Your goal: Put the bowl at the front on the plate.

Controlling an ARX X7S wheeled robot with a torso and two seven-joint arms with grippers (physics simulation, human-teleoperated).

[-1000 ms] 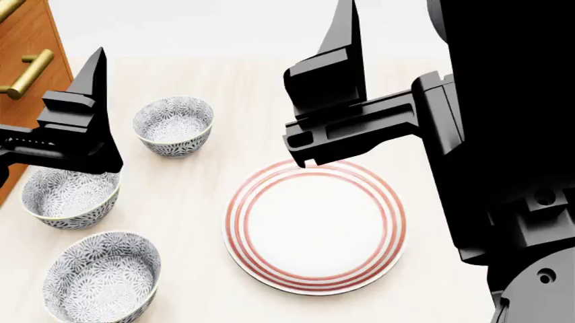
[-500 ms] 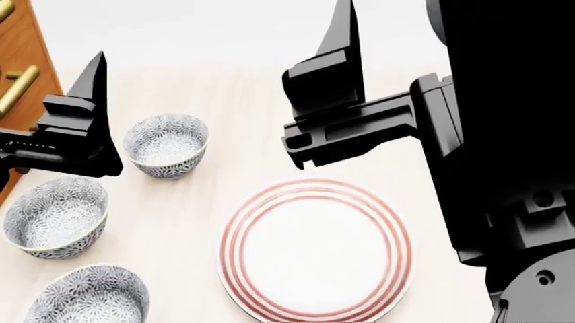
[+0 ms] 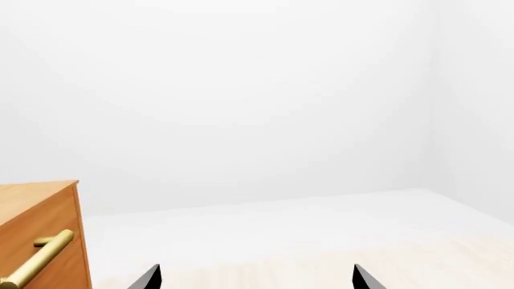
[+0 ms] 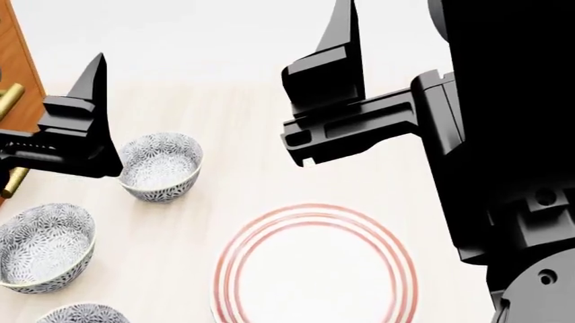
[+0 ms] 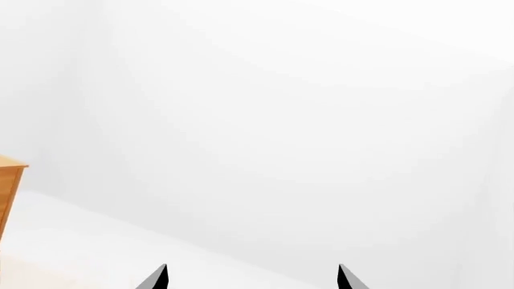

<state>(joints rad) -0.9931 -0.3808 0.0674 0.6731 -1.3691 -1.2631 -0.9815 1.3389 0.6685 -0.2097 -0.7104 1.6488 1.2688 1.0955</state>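
Left pincer and right pincer both stand with fingers apart and hold nothing; each wrist view shows only two black tips against blank wall, far tabletop and part of the wooden cabinet, so neither gives me any guidance on the crockery. Three look-alike bowls sit in a line at the left of the table, all clear of the plate. I take the bowl at the front to be the one nearest the robot, and in the head view it is barely a sliver at the lower edge. First hazard: seizing the wrong bowl, since the middle bowl and far bowl are far easier to see and the left pincer hangs just beside the far one. Second hazard: descending blind onto a target almost out of frame, clipping its rim and tipping it, or knocking its neighbour. Third hazard: the wooden cabinet stands close at the left, so a wide left-arm swing could strike it.
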